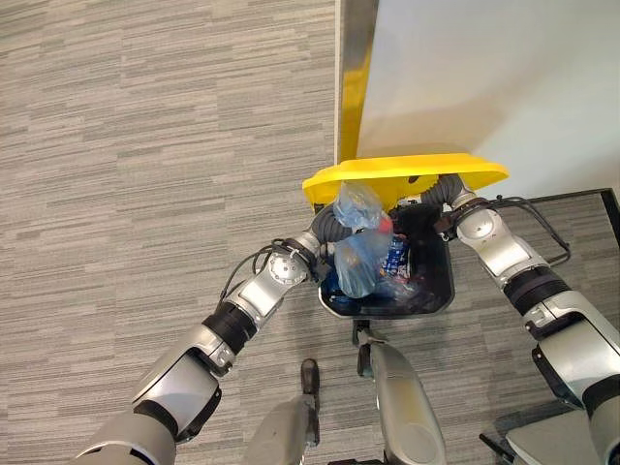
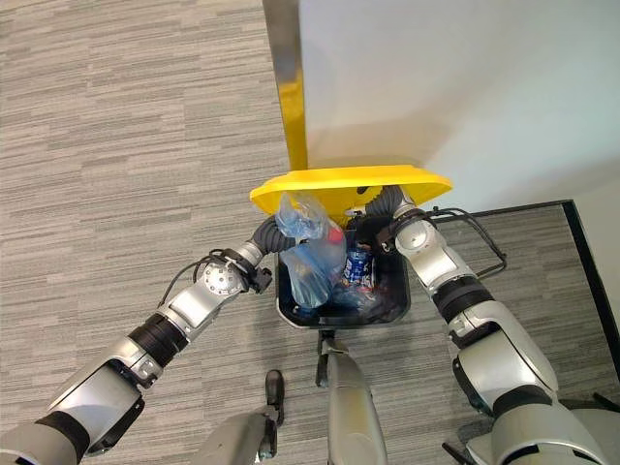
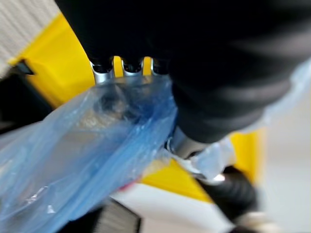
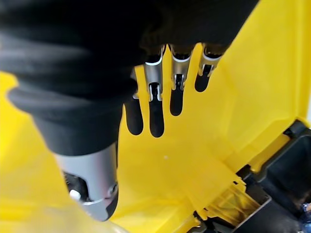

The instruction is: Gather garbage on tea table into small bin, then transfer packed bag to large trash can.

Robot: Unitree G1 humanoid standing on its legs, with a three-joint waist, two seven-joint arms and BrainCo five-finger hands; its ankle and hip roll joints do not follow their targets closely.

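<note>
The packed bag (image 1: 363, 254) is thin, translucent blue plastic, crumpled and bunched at its top, with a bottle with a dark blue label and a red bit showing through and beside it. It hangs in the mouth of the large trash can (image 1: 441, 295), a dark bin whose yellow lid (image 1: 407, 174) is swung up above the opening. The upper part of the bag rises to the lid's front edge, and its bulk sits inside the can, against the wall on the robot's left side.

The left hand (image 3: 124, 73) is at that left rim of the can; in the left wrist view its fingers are closed on the bunched blue plastic, gripping it. The right hand (image 4: 165, 92) is under the raised lid at the can's right rear corner, fingers straight and relaxed against the lid's yellow underside.

Behind the can stands a pale wall (image 1: 504, 77) with a metal edge strip (image 1: 356, 39). Grey striped carpet (image 1: 145, 145) lies around the can.
</note>
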